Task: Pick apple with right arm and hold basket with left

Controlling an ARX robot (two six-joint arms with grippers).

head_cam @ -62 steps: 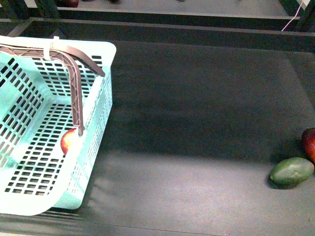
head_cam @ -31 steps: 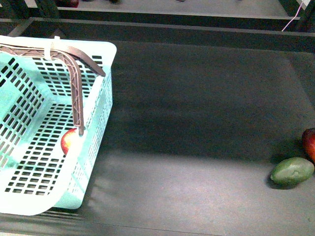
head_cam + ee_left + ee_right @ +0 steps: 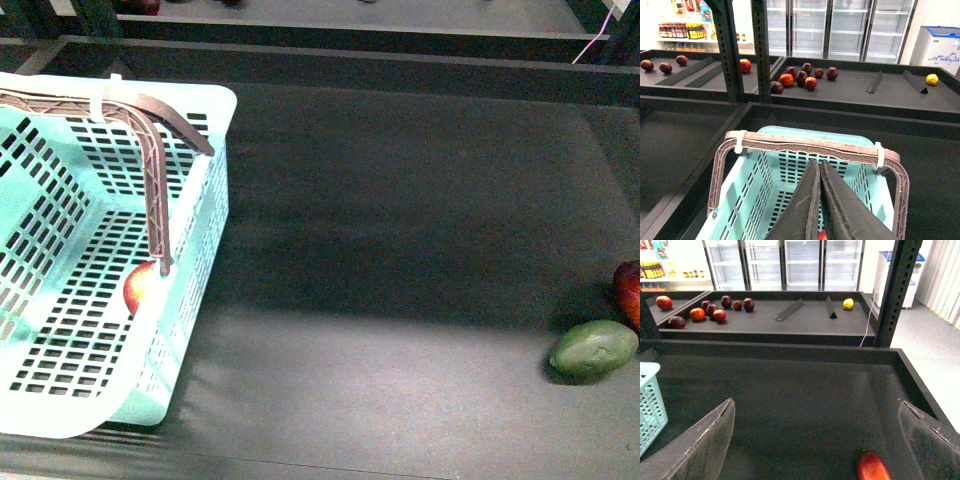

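The pale turquoise basket (image 3: 215, 110) stands at the table's left, its brown lattice handles (image 3: 150, 190) upright and bound with a whitish band (image 3: 100, 100). The apple (image 3: 140, 287), red with a yellowish side, lies on the basket floor against the near-right wall, partly hidden by a handle post. In the left wrist view my left gripper (image 3: 818, 161) is shut with nothing in it, above the basket (image 3: 745, 185), its tips short of the handles (image 3: 810, 145); a sliver of the apple (image 3: 822, 235) shows below. My right gripper (image 3: 816, 405) hangs open over bare table. Neither arm shows in the front view.
A green oval fruit (image 3: 593, 348) and a darker red fruit (image 3: 629, 290) lie at the table's right edge; the red fruit (image 3: 871, 466) also shows between my right fingers, nearer the right one. A raised rim (image 3: 400, 50) bounds the table's back. Shelves behind carry more fruit (image 3: 802, 77).
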